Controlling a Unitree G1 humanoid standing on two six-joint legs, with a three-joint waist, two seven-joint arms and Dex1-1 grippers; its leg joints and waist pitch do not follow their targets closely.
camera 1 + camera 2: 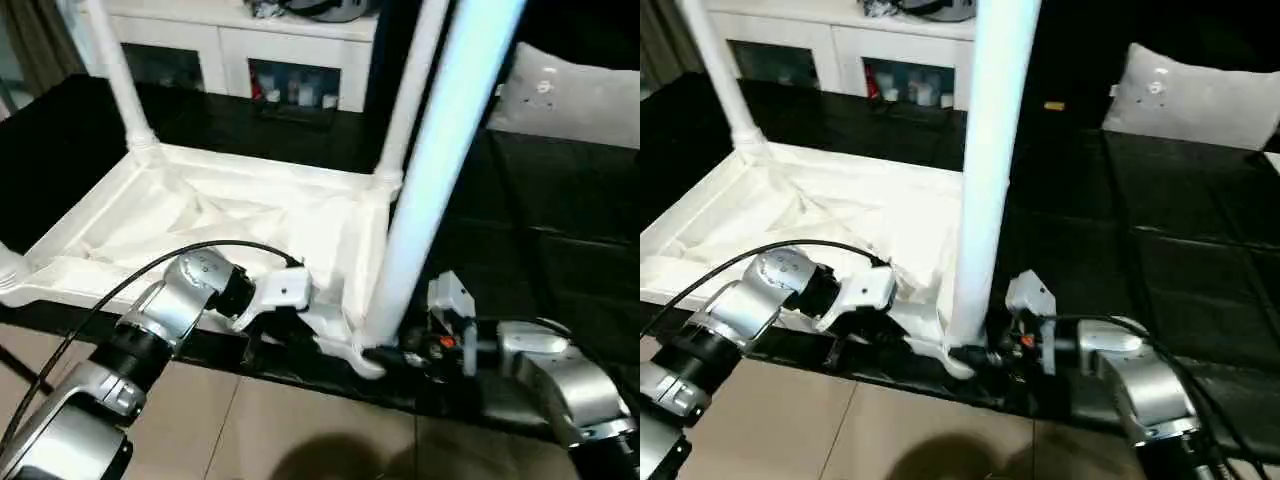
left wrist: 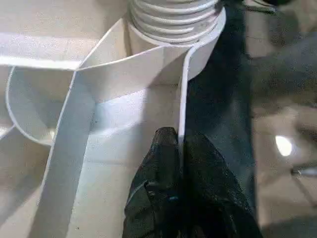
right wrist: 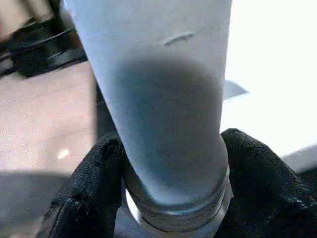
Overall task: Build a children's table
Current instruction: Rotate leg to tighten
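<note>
1. The left arm is reached forward from the near left toward the table top point(image 1: 200, 225); its silver forearm is angled inward, and a black cable is arched over the wrist.
2. The left claw point(image 2: 181, 148) is closed tight on the thin upright rim wall of the table top, just beside the near right corner socket point(image 2: 173, 22); one black finger is pressed on each face of the wall.
3. The right arm is brought in from the near right, its forearm lying nearly level and pointing at the same corner of the table top.
4. The right claw point(image 3: 173, 183) is clamped around the lower end of the near leg point(image 1: 440, 150), one black finger point(image 3: 94, 188) on each side of the tube, just above its threaded collar.
5. The near leg is seen as a long white tapered tube, standing close to upright with its base at the near right corner socket; whether it is fully seated cannot be told.
6. The table top is laid upside down on a dark surface, ribbed underside upward, white throughout.
7. Two further legs are stood upright in the far corners of the table top: the far left leg point(image 1: 115, 70) and the far right leg point(image 1: 405, 95).
8. Beyond the table top, a white cabinet point(image 1: 240, 45) is seen; a pillow point(image 1: 1190, 95) is lying to its right.
</note>
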